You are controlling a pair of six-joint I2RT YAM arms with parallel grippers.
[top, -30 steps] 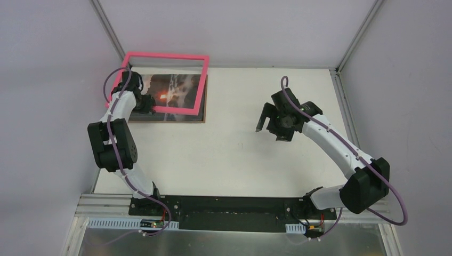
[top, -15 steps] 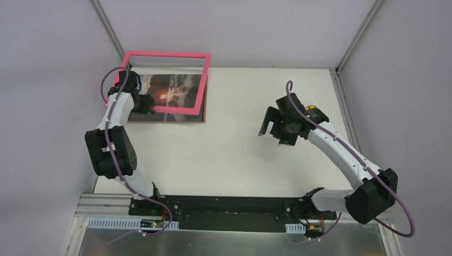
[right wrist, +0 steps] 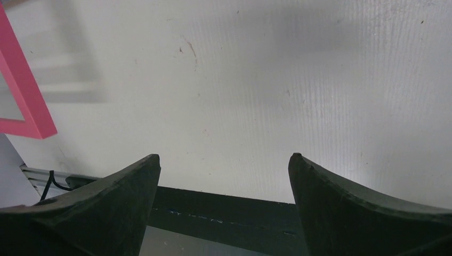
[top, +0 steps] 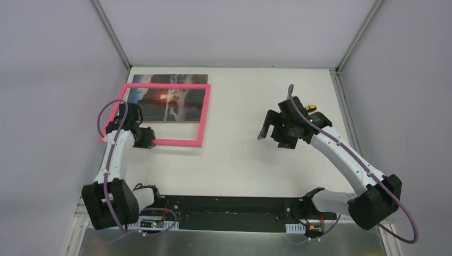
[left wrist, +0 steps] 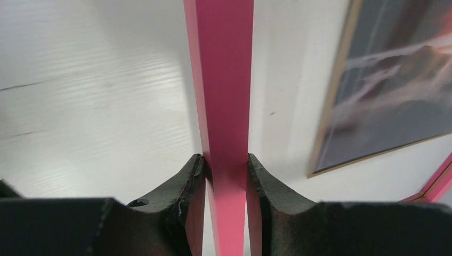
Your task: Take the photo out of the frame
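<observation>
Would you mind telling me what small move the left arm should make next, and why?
Probably draw the frame a bit toward the near edge of the table, then lower it there. The left arm's fingers are shut on the frame's near bar, and seen from above its far bar crosses the photo, so the two are not yet clear of each other.

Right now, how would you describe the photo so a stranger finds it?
Look at the far left corner of the white table. The photo lies flat there, partly under the pink frame that the left hand grips. It alone is dark, with an orange glow.
</observation>
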